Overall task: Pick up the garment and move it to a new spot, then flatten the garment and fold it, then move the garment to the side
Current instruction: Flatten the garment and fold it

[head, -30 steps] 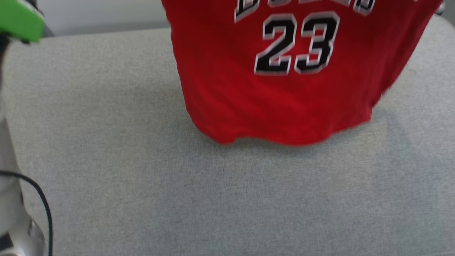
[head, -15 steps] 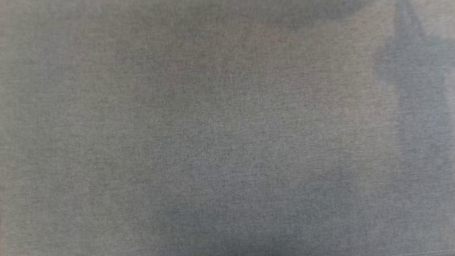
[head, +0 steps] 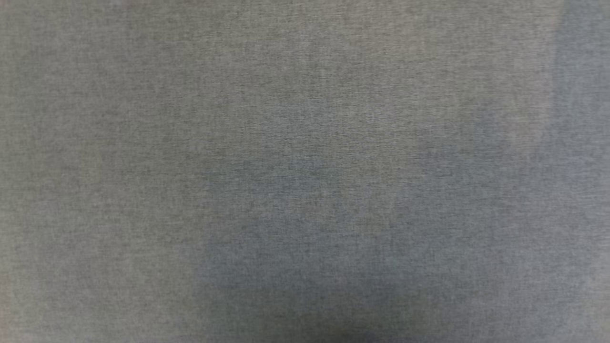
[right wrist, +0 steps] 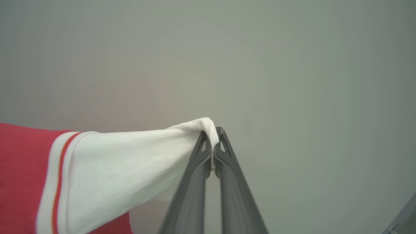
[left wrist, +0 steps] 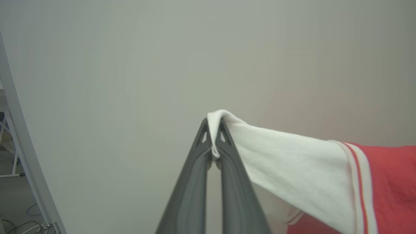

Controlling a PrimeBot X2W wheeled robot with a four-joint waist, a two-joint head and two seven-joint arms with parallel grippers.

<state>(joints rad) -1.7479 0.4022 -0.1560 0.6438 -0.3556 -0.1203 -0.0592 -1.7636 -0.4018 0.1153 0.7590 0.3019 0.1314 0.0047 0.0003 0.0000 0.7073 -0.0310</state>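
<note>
1. Red jersey-style T-shirt with white short sleeves and red-and-white stripe trim (left wrist: 292,162): the jersey is up in the air, strung between my two pincers, with a plain pale wall (left wrist: 130,65) behind it.
2. Well apart from the jersey, on its outer left side, a slanted pale metal post (left wrist: 19,146) stands clear of the cloth.
3. At the jersey's left sleeve end, my left pincer (left wrist: 213,125) is pressed together on a fold of the white hem. A small lip of cloth pokes past the tips.
4. At the jersey's other sleeve end, my right pincer (right wrist: 213,136) pinches the white hem in the same way.
5. Grey woven upholstery (head: 305,171) lies under my head camera. I judge it to be the landing spot, but I cannot tell how high above it the jersey hangs.
6. I judge the step in hand to be carrying the jersey to its new spot and laying it flat. To do it well:
   - hold both pinches firm, since each bite looks shallow;
   - hold the wrists level and evenly apart, so the shoulder line is taut but not stretched;
   - let the bottom hem land first, then draw away so the body lies down smooth;
   - let go only once both sleeves rest.
</note>
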